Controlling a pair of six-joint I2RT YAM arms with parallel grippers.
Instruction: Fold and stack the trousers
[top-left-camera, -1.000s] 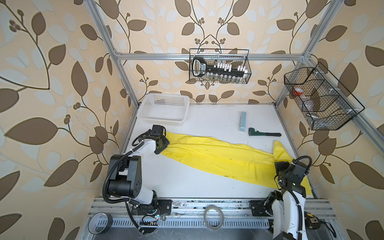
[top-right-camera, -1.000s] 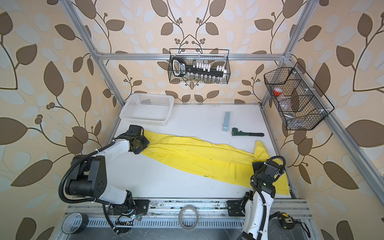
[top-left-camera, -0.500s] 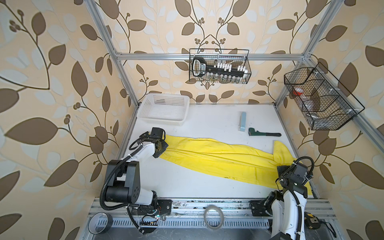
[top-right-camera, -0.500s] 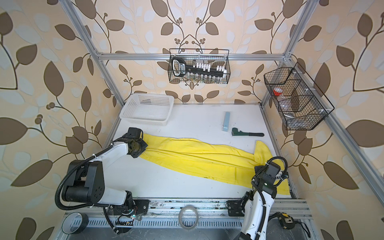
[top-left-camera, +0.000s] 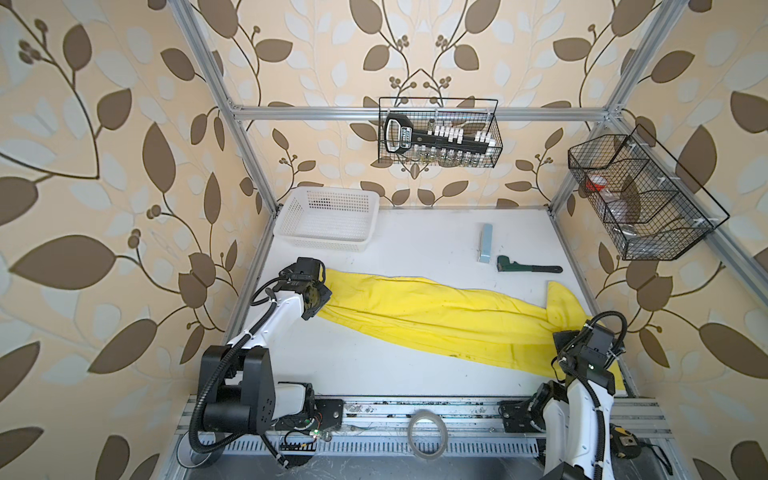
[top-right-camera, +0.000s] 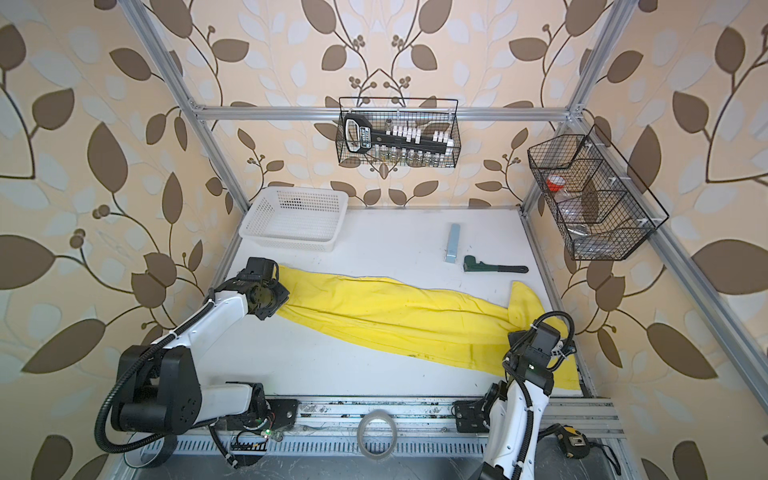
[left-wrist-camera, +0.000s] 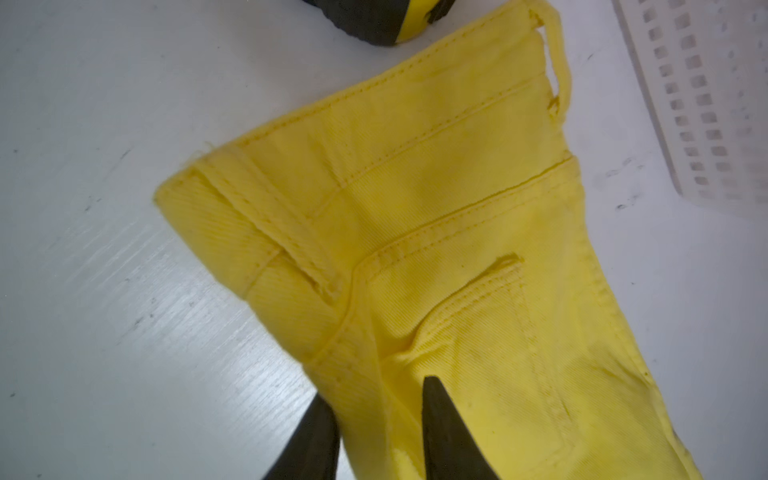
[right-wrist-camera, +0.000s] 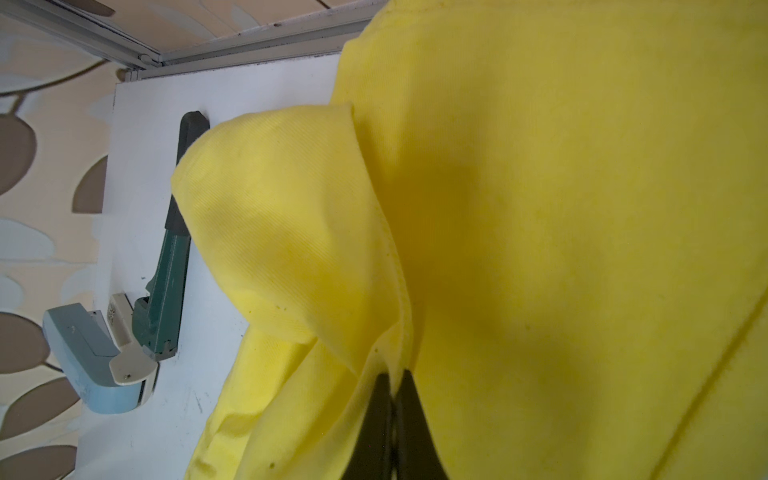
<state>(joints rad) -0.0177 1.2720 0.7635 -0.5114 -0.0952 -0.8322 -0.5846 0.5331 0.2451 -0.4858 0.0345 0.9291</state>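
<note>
The bright yellow trousers (top-left-camera: 436, 316) (top-right-camera: 395, 316) lie stretched across the white table from left to right in both top views. My left gripper (top-left-camera: 322, 297) (top-right-camera: 280, 297) is at their waistband end. In the left wrist view its jaws (left-wrist-camera: 376, 390) stand apart, with a fold of the waist (left-wrist-camera: 374, 216) lying loose between them. My right gripper (top-left-camera: 561, 338) (top-right-camera: 515, 338) is at the leg end near the front right corner. In the right wrist view it (right-wrist-camera: 395, 372) is shut on a hemmed fold of the yellow cloth (right-wrist-camera: 540, 208).
A white basket (top-left-camera: 328, 218) stands at the back left. A green pipe wrench (top-left-camera: 528, 268) and a light blue block (top-left-camera: 484, 243) lie at the back right, just beyond the trousers. Black wire baskets (top-left-camera: 438, 133) hang on the walls. A tape roll (top-left-camera: 428, 432) lies on the front rail.
My left gripper drew the waist end slightly to the left and forward, and its jaws have come apart. The right gripper shifted a little toward the front, still shut on the cloth.
</note>
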